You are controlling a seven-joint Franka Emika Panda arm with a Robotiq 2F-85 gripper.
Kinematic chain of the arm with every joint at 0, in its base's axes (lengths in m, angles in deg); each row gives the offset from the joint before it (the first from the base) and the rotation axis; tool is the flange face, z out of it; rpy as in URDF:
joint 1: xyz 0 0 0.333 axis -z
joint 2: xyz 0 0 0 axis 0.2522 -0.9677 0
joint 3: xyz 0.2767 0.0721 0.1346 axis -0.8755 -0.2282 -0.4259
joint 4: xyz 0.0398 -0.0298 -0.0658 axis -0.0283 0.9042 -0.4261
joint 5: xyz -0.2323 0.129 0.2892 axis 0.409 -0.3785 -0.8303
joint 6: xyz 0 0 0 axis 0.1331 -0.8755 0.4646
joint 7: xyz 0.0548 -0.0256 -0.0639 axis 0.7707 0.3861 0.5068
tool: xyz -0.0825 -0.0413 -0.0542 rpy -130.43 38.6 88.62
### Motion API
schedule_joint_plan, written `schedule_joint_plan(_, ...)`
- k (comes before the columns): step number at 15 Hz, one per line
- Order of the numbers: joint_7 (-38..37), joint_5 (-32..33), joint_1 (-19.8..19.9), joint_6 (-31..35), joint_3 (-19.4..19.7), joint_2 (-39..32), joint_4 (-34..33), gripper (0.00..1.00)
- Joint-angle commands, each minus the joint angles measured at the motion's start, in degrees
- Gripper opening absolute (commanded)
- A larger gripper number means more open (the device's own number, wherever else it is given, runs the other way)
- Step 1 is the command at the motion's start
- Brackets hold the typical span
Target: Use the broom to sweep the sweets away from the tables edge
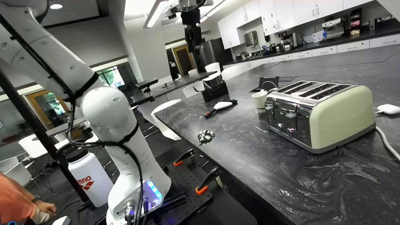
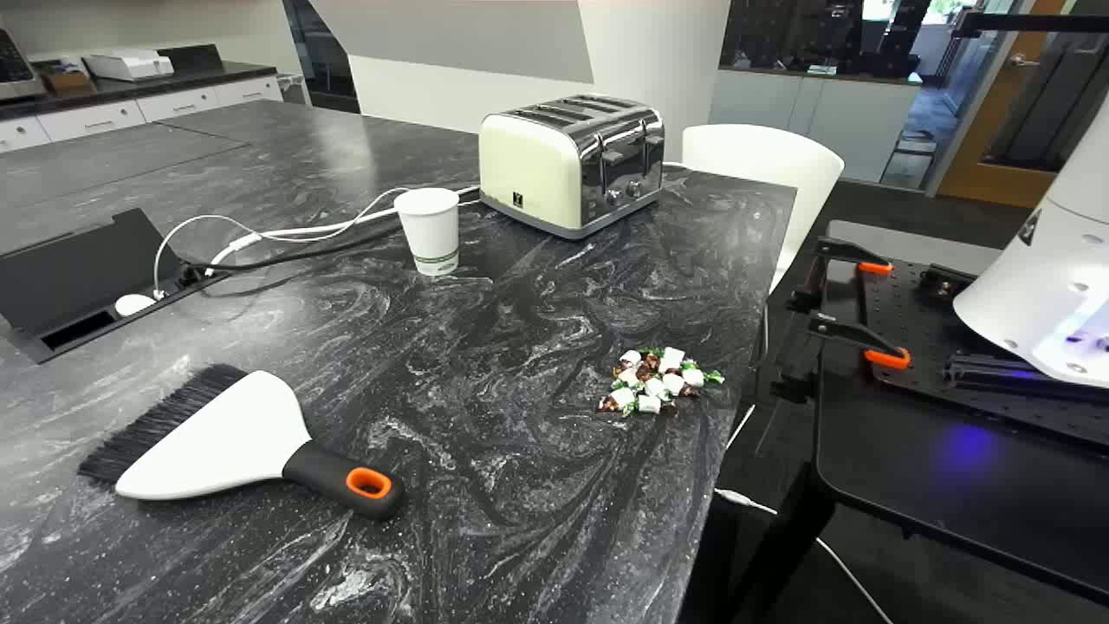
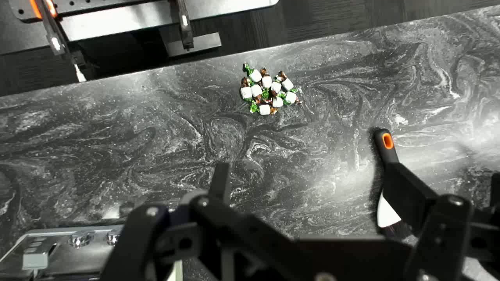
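The broom, a hand brush with white body [image 2: 230,438], dark bristles and dark handle with an orange-rimmed hole, lies flat on the dark marbled table [image 2: 520,537]. It also shows in an exterior view [image 1: 223,105] and, partly hidden by a finger, in the wrist view [image 3: 386,146]. The sweets [image 2: 654,381], white pieces with green and brown wrapper ends, lie clustered near the table's edge, also in the wrist view [image 3: 265,93] and an exterior view [image 1: 205,136]. My gripper [image 1: 193,47] hangs high above the table. In the wrist view its fingers [image 3: 310,169] are wide apart and empty.
A cream and chrome toaster [image 2: 537,173] and a paper cup [image 2: 431,230] stand on the table. White and black cables run to an open socket box [image 2: 87,260]. A black boxy object [image 1: 215,91] stands beyond the broom. Clamps with orange parts [image 1: 201,189] are on the robot's mount.
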Motion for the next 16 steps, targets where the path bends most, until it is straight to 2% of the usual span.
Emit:
schedule_joint_plan(1, 0.3, -0.3, 1.1, -0.3, -0.8, 0.0, -0.2, 1.0)
schedule_joint_plan(5, 0.3, -0.3, 1.1, -0.3, -0.8, 0.0, -0.2, 1.0)
schedule_joint_plan(9, -0.4, 0.6, -0.7, 6.2, -4.8, -4.1, -0.3, 1.0)
schedule_joint_plan(13, -2.0, 0.9, -3.1, 19.3, -10.1, -11.2, -0.1, 1.0)
schedule_joint_plan(16, -7.0, 5.1, -5.1, 31.4, -13.9, -17.6, 0.0, 1.0)
